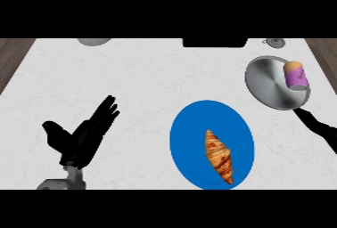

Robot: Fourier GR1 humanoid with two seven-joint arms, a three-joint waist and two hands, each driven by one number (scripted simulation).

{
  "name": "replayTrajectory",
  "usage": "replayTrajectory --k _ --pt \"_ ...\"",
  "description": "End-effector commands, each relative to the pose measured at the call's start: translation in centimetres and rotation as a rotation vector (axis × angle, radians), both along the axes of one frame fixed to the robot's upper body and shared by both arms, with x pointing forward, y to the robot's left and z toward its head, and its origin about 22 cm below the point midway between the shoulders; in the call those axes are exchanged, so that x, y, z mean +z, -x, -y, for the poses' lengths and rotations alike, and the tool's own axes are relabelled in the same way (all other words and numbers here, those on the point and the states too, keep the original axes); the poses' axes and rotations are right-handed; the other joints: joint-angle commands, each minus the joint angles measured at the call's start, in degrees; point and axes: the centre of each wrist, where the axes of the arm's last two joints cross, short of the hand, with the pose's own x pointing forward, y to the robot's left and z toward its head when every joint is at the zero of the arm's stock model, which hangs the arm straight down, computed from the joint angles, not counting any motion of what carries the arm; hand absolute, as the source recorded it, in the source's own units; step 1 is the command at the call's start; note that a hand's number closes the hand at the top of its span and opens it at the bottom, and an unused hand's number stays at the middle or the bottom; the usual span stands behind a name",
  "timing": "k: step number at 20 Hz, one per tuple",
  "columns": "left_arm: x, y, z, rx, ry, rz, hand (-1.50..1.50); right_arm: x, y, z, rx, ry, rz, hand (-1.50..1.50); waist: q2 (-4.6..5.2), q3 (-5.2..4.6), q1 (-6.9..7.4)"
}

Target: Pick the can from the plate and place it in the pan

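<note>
Purple can (296, 75) lies on its side in the pan (266, 84) at two o'clock, long axis twelve-to-six, far from the open left hand (84, 133).

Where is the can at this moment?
In the head view, the can lies on its side in the pan, at the counter's far right, beyond the blue plate.

A golden-brown croissant (219, 156) lies lengthwise. White marble counter (132, 80) bears a grey rounded object (95, 42) and a black rectangular object (215, 42) at its far edge.
</note>
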Motion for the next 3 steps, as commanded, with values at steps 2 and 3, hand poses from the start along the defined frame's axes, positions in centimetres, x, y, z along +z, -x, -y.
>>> replayTrajectory --k 2,3 --pt "1.2 -0.5 1.4 -0.024 0.006 -0.005 0.00 -0.4 -0.1 -0.8 0.068 -0.003 -0.003 -1.50 -0.11 -0.03 -0.16" --pt "-0.5 -1.4 -0.9 0.001 -0.009 0.002 0.00 0.8 0.5 0.5 0.070 0.008 -0.018 -1.50 -0.17 -0.08 -0.51"
